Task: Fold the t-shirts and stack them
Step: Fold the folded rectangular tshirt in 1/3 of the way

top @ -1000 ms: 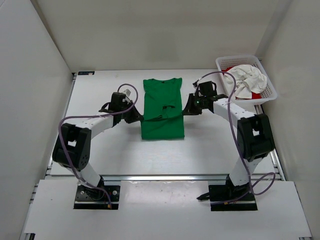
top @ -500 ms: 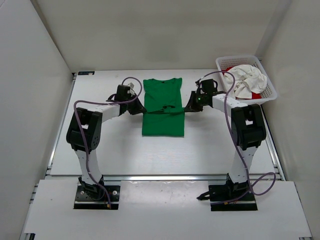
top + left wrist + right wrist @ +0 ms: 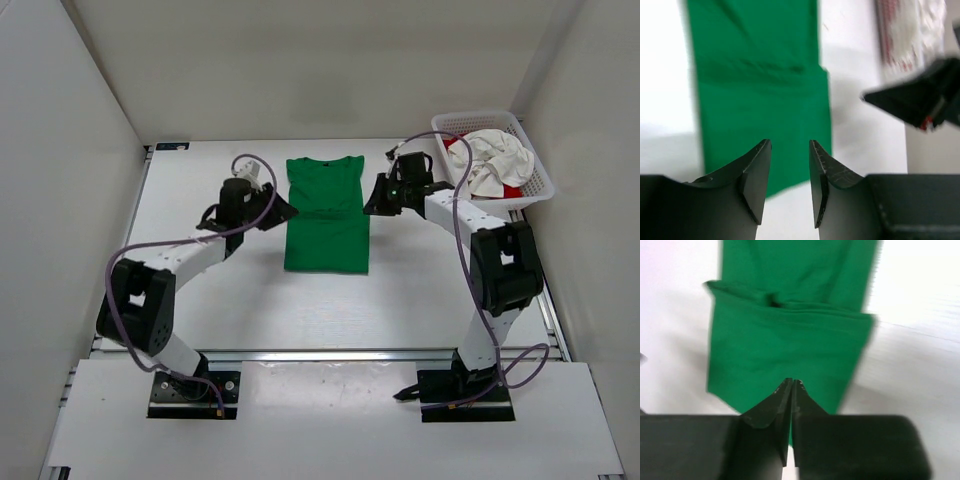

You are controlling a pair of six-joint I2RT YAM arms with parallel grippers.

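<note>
Big picture: the green t-shirt [image 3: 326, 215] is flat on the table [image 3: 200, 290], a narrow strip dead between both grippers. Its long axis runs away from the arm bases, so each arm sits just off one long edge and neither's really nearer. The off-white t-shirt [image 3: 495, 158] and red t-shirt [image 3: 513, 190] are heaped in the mesh basket [image 3: 540, 185] out past the right gripper [image 3: 371, 205]. That one's fingers are nearly pressed together on nothing, while the left gripper [image 3: 282, 210] is spread and empty.
</note>
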